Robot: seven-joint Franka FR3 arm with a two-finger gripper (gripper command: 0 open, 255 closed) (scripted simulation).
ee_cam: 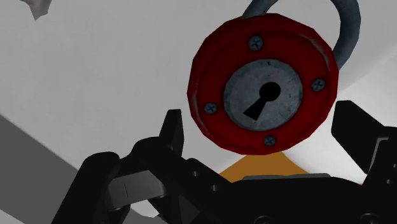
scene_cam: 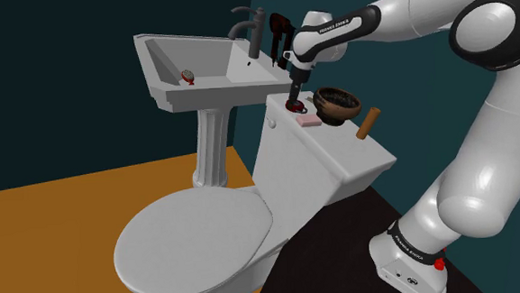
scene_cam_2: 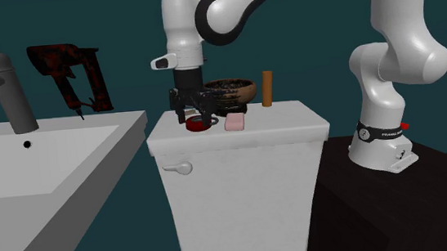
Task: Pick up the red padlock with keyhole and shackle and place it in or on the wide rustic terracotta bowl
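Fingers (ee_cam: 172,130) of my pincer (scene_cam_2: 197,110) stand apart, one on each side of the red padlock (ee_cam: 264,95), and as far as I can make out neither quite touches it. The padlock lies flat on the white toilet tank lid (scene_cam_2: 287,125), keyhole face up, its grey shackle pointing away from my hand. A pink soap bar (scene_cam_2: 235,122) sits just beside it on the lid. Behind them is the dark brown bowl (scene_cam_2: 231,89), with a wooden cylinder (scene_cam_2: 266,88) standing upright next to it. My pincer hangs straight down over the padlock, towards the lid's sink-side end.
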